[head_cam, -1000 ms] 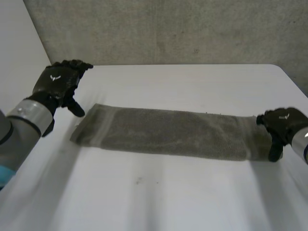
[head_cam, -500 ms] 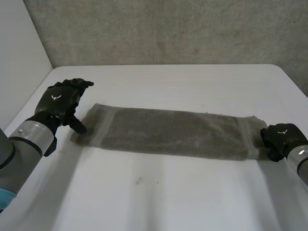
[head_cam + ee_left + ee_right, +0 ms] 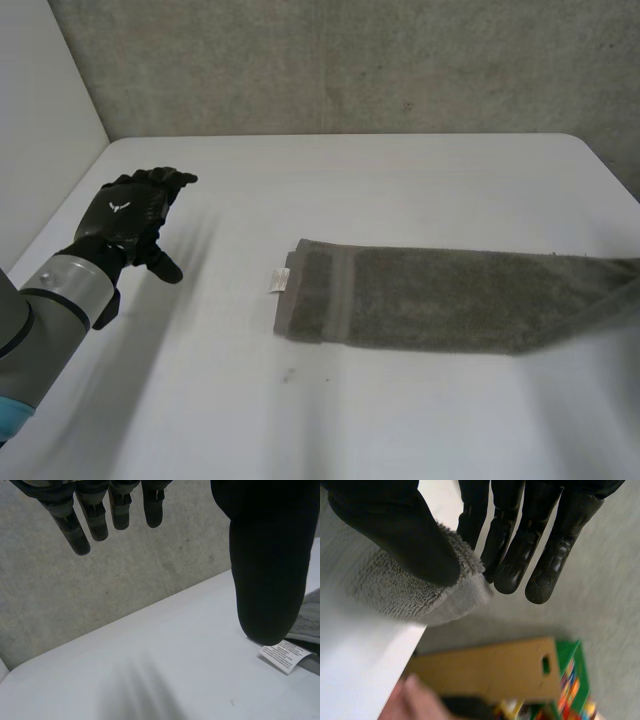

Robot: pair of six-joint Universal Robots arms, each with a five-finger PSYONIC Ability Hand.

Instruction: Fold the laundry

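Currently, the folded grey terry towel [image 3: 440, 300] lay on the white worktop [image 3: 400, 180], its end at the edge pinched between thumb and fingers [image 3: 520, 530] of the right hand [image 3: 395, 525]. The left hand [image 3: 130, 215] hovered apart, fingers [image 3: 95, 510] straight, empty.

One towel [image 3: 450, 298], one label [image 3: 277, 280], one table [image 3: 400, 180], one cardboard box [image 3: 490, 672], one left robot hand [image 3: 128, 212], one right robot hand [image 3: 515, 540].
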